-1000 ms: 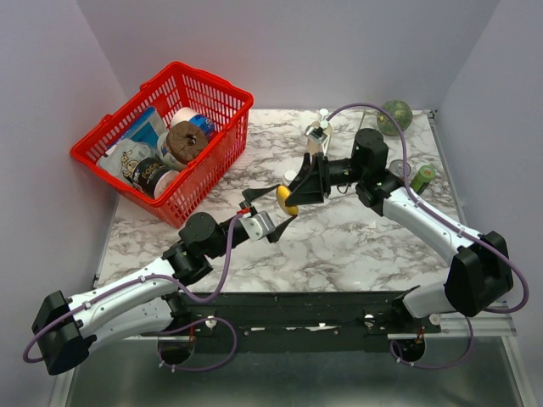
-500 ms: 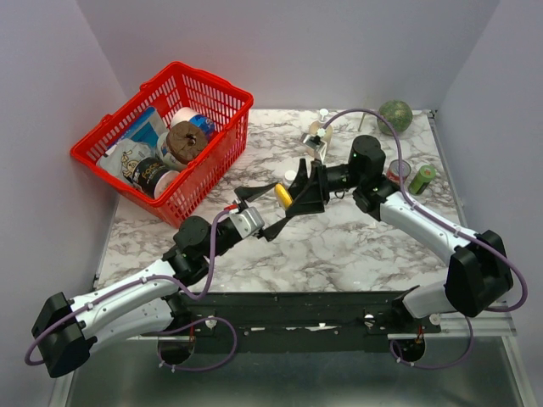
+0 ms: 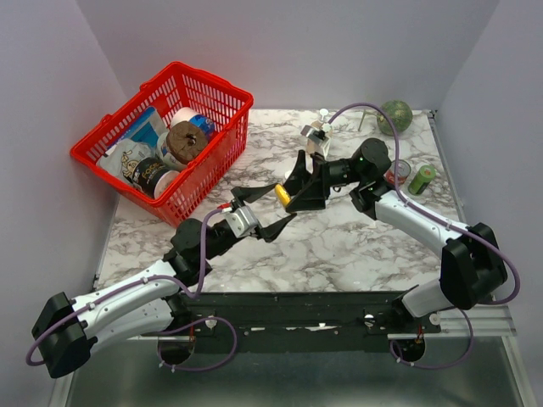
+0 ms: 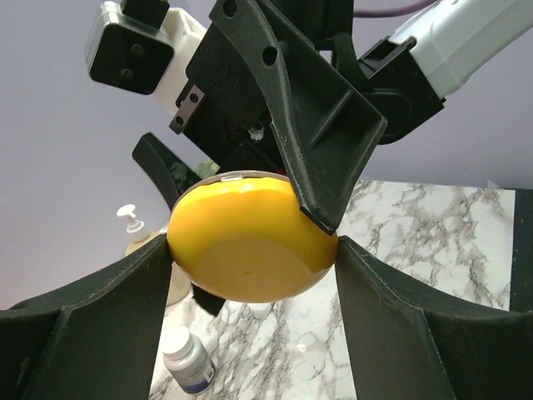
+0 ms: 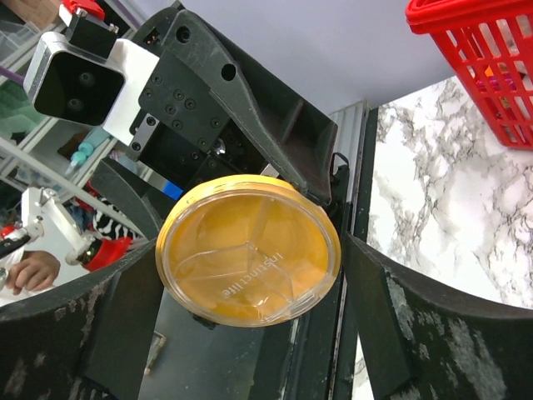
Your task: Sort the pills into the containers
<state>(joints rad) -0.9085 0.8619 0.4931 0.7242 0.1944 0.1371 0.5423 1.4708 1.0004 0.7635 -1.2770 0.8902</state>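
Observation:
A round yellow pill case (image 3: 280, 194) with a clear divided lid hangs in mid-air over the middle of the table. My left gripper (image 3: 276, 204) is shut on it; in the left wrist view the yellow underside (image 4: 250, 254) touches both fingers. My right gripper (image 3: 291, 190) faces it from the other side and stands open. Its fingers straddle the lid (image 5: 248, 262), with a thin gap on the right side. A white pill bottle (image 4: 188, 361) with a dark label stands on the marble below. No pills show in any view.
A red basket (image 3: 212, 81) full of groceries stands at the back left. A beige pump bottle (image 3: 316, 136) is at the back middle. A red-labelled can (image 3: 395, 174), a green can (image 3: 422, 176) and a green ball (image 3: 394, 114) are at the back right.
The case and both grippers have stayed nearly in place. Both grippers have turned a little.

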